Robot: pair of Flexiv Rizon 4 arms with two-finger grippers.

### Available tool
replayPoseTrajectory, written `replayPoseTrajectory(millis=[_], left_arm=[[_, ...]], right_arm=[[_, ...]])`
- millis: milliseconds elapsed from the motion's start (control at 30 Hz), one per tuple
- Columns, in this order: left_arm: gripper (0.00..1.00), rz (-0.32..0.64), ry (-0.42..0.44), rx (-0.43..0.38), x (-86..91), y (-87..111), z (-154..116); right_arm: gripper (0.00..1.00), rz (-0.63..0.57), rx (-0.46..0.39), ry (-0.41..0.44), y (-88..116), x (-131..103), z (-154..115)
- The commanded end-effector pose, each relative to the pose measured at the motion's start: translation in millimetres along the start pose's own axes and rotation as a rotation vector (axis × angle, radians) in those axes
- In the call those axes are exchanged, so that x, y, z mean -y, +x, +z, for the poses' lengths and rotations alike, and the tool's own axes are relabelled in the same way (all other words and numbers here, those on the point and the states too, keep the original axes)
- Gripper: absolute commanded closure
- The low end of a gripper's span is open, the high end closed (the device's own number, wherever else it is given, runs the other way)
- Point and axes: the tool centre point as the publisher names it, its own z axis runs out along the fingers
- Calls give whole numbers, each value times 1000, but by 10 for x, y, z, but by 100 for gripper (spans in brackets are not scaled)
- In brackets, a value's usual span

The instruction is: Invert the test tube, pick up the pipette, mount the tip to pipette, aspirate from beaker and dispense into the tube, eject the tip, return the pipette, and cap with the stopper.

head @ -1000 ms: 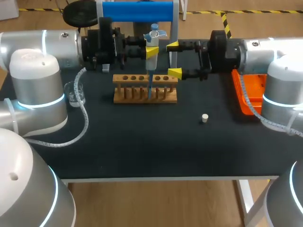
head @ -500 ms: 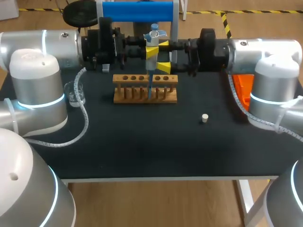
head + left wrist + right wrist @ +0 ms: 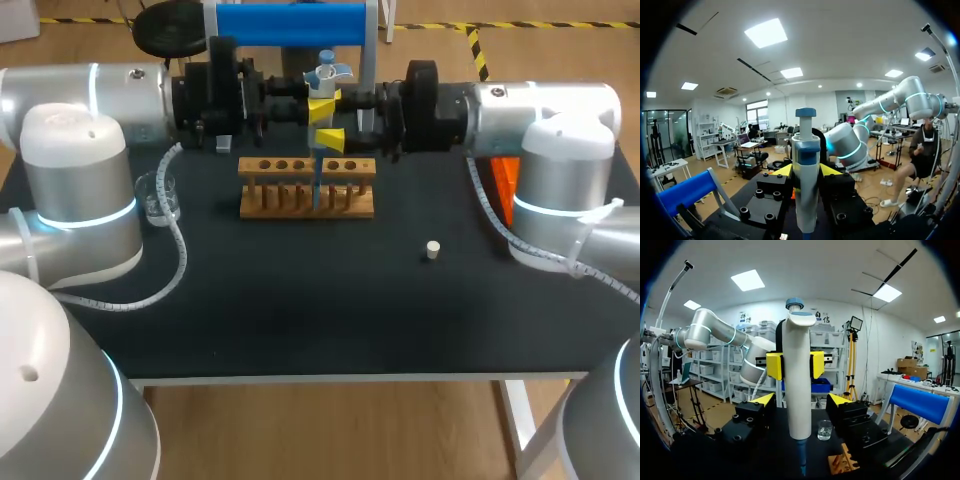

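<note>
Clamping the pipette [image 3: 796, 330] upright, tip down at the wooden rack [image 3: 306, 166], the left gripper [image 3: 795, 365] steadies it while the right gripper [image 3: 801, 400] straddles it, fingers [image 3: 762, 400] apart, seemingly to take over.

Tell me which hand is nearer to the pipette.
Left. The left hand is clamped on the pipette from both sides, holding it upright. The right hand is open, with a finger on each side of the pipette and a gap between.

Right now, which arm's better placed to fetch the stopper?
Probably right. The stopper lies on that side of the table, the right end effector is open, and the left end effector is shut on the pipette.
</note>
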Motion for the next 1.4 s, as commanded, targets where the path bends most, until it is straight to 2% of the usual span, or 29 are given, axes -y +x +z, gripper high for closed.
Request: replayPoseTrajectory(millis=[33,133,433,567,633,933,1033,1167,1400], left_arm=[[100,1,2,4,-3,1,16],[100,1,2,4,-3,1,16],[100,1,2,4,-3,1,16],[100,1,2,4,-3,1,16],[100,1,2,4,-3,1,16],[100,1,2,4,-3,1,16],[100,1,2,4,-3,1,16],[100,1,2,4,-3,1,16],[100,1,2,4,-3,1,16]], right_arm=[[41,-1,9,0,7,6,46],[44,-3,13,-1,9,2,68],[41,-18,25,-2,39,-23,119],[45,-24,27,-2,44,-26,137],[51,-24,29,-2,43,-25,141],[60,-27,29,-5,55,-40,147],[71,-29,26,-5,61,-47,148],[100,-33,21,-7,71,-63,141],[100,-45,10,-9,78,-83,119]])
